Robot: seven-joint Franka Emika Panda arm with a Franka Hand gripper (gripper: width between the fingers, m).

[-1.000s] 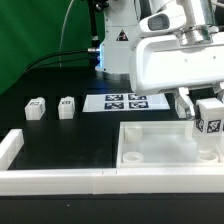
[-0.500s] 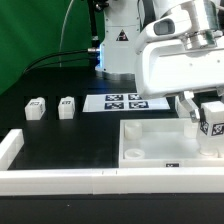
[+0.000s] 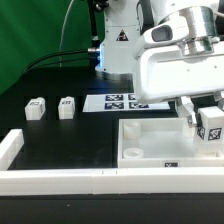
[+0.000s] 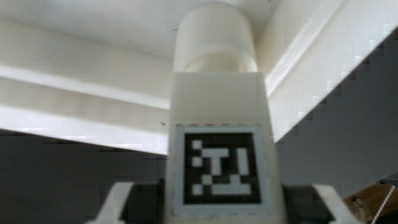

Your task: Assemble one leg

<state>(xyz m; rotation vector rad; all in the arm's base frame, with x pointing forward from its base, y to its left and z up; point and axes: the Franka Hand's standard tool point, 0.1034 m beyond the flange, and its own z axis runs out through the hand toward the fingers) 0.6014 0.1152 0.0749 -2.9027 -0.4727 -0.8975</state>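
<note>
Nearest the exterior camera, a white rail (image 3: 60, 178) runs along the table's (image 3: 60, 140) front edge. Just behind it sits the white tray (image 3: 150, 130) with its raised rim, filling the four o'clock part of that view. Over the tray's side, towards three o'clock, the gripper (image 3: 208, 116) is clamped on the leg (image 3: 211, 126), a finger (image 3: 188, 112) pressed to its flank and its tag facing the camera. The leg hangs straight below the gripper, so the way to the tray is down, towards six o'clock. Its long axis stands close to upright with a slight lean. Whether its lower end touches the tray cannot be told. The wrist view looks along the leg (image 4: 222, 150), from tag to square-edged far tip, with the tray's (image 4: 89, 90) walls beyond. So I judge the coming move hinges on lining that tip with its seat. Farther back, at nine o'clock, two spare legs (image 3: 36, 108) (image 3: 67, 106) lie well apart from the tray. The marker board (image 3: 125, 101) lies beyond, towards twelve.
</note>
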